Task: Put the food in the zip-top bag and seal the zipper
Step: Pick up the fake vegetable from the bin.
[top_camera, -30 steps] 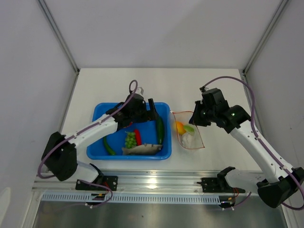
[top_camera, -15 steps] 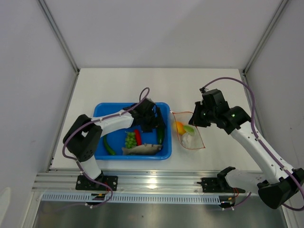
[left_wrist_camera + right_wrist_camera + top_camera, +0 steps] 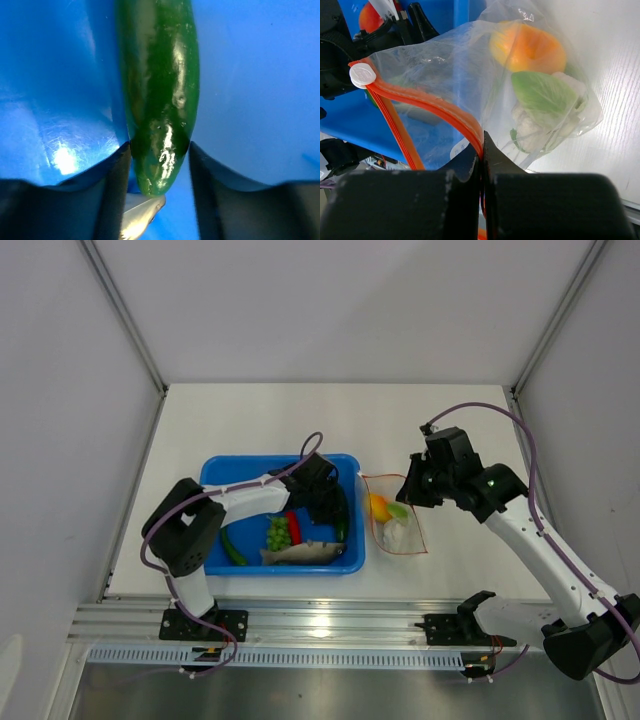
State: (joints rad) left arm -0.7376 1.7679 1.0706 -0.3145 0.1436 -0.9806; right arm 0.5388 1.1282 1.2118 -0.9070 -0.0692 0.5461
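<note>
The left gripper (image 3: pixel 331 504) is low inside the blue tray (image 3: pixel 214 471), at its right end, and its 2 fingers (image 3: pixel 112 195) are narrowed onto the tip of the dark green cucumber (image 3: pixel 160 90), one pressed against each side, while the cucumber lies along the tray's right wall in the overhead view. In the tray beside it are the green grapes (image 3: pixel 277 533), the red chili (image 3: pixel 293 527), the grey fish (image 3: pixel 300 554) along the near wall, and 1 more dark green piece (image 3: pixel 231 548) towards the left. The right gripper (image 3: pixel 482 150) is pinched fully together on the zipper (image 3: pixel 435 107) of the zip-top bag (image 3: pixel 470 80), which lies on the white table (image 3: pixel 250 420) just right of the tray with its mouth held open towards it. A white slider (image 3: pixel 362 75) sits at the strip's far end. Inside the bag are the mango (image 3: pixel 527 47), a light green leaf (image 3: pixel 540 92) and the white cauliflower (image 3: pixel 530 122), bunched at the closed end
</note>
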